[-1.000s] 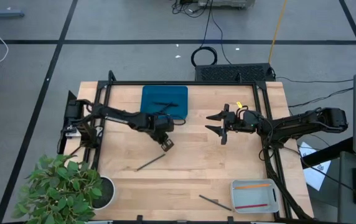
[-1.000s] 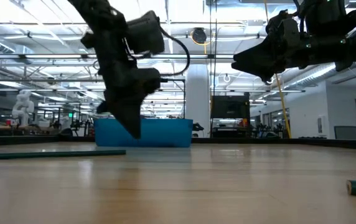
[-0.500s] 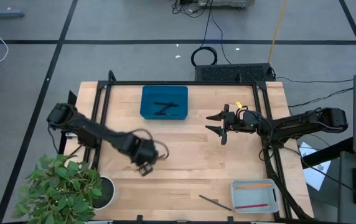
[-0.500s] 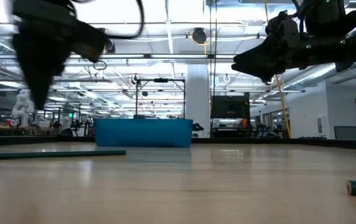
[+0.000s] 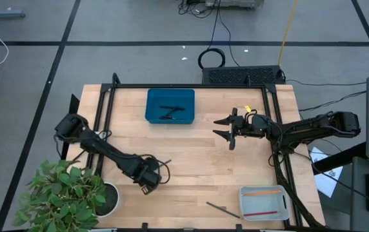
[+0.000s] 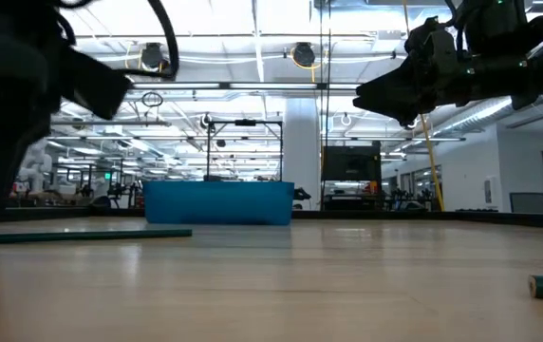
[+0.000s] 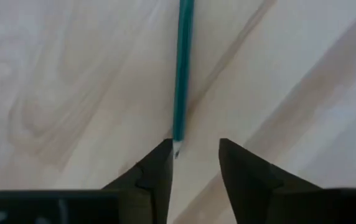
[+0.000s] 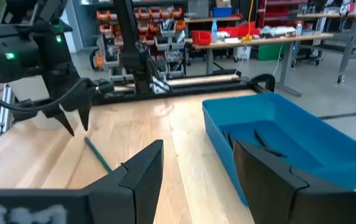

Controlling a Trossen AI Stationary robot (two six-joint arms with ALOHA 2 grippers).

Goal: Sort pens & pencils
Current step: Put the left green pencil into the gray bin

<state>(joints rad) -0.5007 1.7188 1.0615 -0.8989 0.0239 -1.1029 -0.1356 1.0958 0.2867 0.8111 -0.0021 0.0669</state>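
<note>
Left tool over the green pencil, right tool waiting

High view: the left tool (image 5: 147, 182) sits low over the pale wooden bench (image 5: 197, 171) at about 7 o'clock from its middle, right at a thin dark stick, the dark green pencil (image 5: 160, 164). The right tool (image 5: 228, 128) hangs at about 2 o'clock, fingers spread and empty. A blue rectangular plastic tray (image 5: 170, 105) at 11 o'clock holds thin black pens (image 5: 170, 113). A grey plastic tray (image 5: 262, 202) at 5 o'clock holds an orange pencil (image 5: 263, 191) and a red pencil (image 5: 260, 212); a dark grey pencil (image 5: 222, 209) lies on the bench just beside that tray, at its 9 o'clock.

Low view: the green pencil lies flat on the bench at 9 o'clock; the right tool is raised at 1 o'clock.

Left wrist view: the left tool's fingers (image 7: 157, 171) stand apart, gripping nothing; the green pencil's tip reaches one finger.

Right wrist view: open fingers (image 8: 142, 169), blue tray and left arm beyond
</note>
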